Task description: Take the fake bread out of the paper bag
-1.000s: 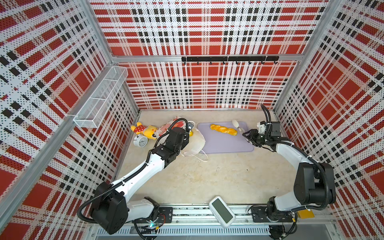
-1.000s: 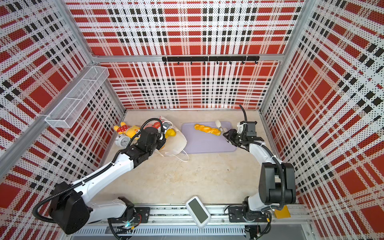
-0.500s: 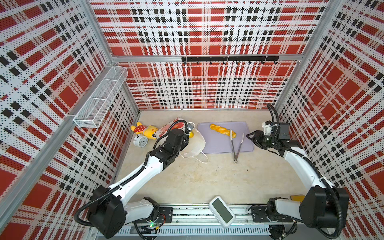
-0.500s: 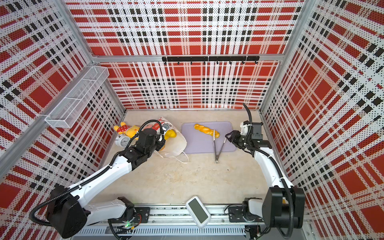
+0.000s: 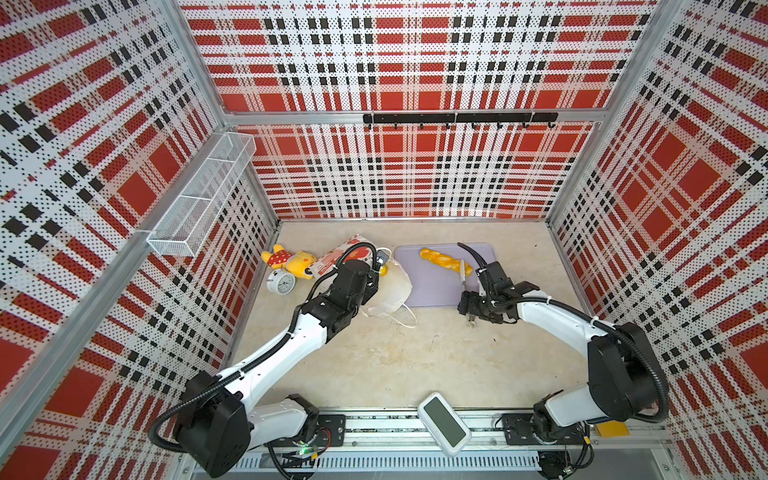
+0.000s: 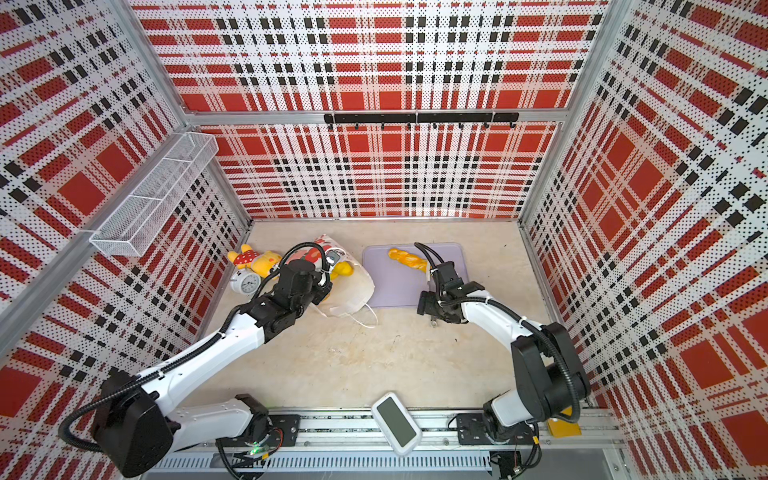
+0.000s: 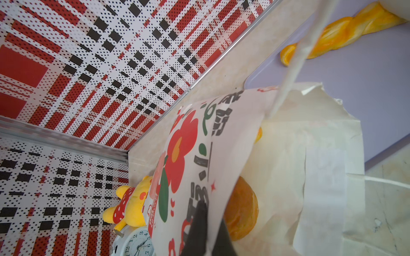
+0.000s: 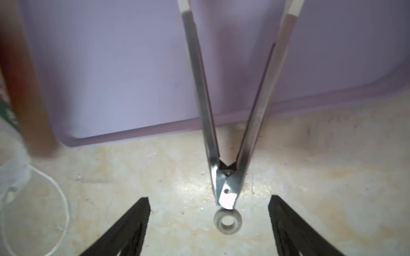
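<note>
The bag [image 5: 397, 284] lies tipped beside the purple board [image 5: 436, 291]. A twisted loaf [image 5: 442, 261] rests on that board, the right gripper [image 5: 468, 311] at its near edge.

White arm links [image 5: 286, 349], black joints [image 5: 619, 374], corrugated black cables [image 5: 471, 254].

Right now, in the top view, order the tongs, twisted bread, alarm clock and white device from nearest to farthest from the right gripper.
From the right gripper:
1. Tongs, lying between its open jaws.
2. Twisted bread, on the purple board beyond.
3. White device, on the front rail.
4. Alarm clock, far left by the wall.
</note>
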